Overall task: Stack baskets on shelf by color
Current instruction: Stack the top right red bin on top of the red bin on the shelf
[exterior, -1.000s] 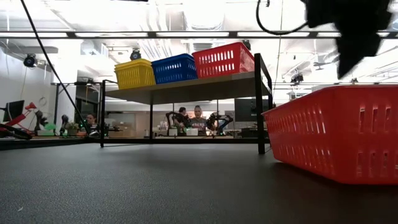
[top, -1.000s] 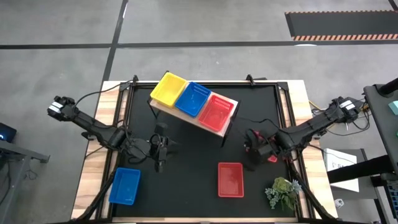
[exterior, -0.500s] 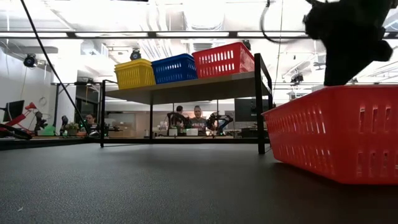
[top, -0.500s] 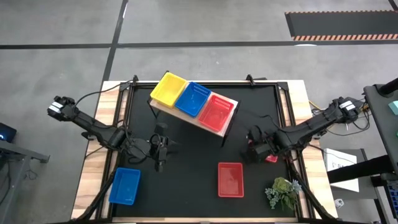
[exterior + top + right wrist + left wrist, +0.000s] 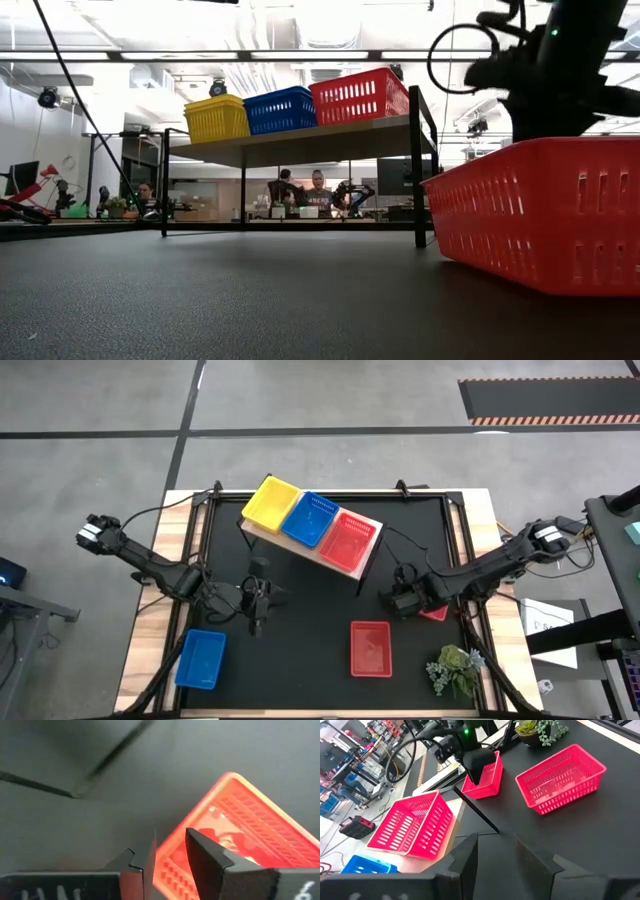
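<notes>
— What is hidden near the shelf [image 5: 311, 530]?

— A red basket [image 5: 434, 613] right of the shelf is mostly covered by the right claw [image 5: 395, 603], whose fingers are parted at its wall. The left claw [image 5: 256, 598], in front of the shelf, is seen narrowly parted and empty.

— What has changed?

— The right claw has been moved closer to the shelf. Yellow, blue and red stacks are seen on the shelf.

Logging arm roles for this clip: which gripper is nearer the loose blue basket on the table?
Left. The left gripper hovers just up and to the right of the blue basket in the high view; the right gripper sits far across the table, beyond the red basket.
</notes>
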`<state>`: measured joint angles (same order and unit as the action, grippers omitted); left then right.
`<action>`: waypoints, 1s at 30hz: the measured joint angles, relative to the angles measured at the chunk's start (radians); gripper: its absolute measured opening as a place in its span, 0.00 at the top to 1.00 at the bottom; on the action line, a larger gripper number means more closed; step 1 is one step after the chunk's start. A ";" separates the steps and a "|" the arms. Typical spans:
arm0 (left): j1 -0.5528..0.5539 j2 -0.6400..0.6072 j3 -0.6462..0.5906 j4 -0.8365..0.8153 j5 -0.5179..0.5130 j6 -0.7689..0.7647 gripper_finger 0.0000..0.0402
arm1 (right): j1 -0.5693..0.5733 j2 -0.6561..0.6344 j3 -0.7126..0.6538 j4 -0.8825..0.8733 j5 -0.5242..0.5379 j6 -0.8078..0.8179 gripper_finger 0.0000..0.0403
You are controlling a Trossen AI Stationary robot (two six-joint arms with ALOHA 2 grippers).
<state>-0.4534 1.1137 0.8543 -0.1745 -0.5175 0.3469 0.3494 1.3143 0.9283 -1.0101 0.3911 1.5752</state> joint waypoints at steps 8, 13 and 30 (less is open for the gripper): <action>0.000 0.000 0.000 0.000 0.000 0.004 0.73 | -0.006 0.052 0.000 -0.054 -0.024 0.075 0.76; 0.000 0.000 -0.001 0.000 0.000 0.005 0.73 | -0.006 0.057 0.000 -0.047 -0.024 0.078 0.76; 0.000 0.000 -0.006 0.000 -0.009 0.010 0.73 | -0.006 0.086 -0.001 -0.014 0.028 0.086 0.76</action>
<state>-0.4530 1.1137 0.8478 -0.1749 -0.5262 0.3565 0.3435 1.4001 0.9276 -1.0242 0.4194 1.6613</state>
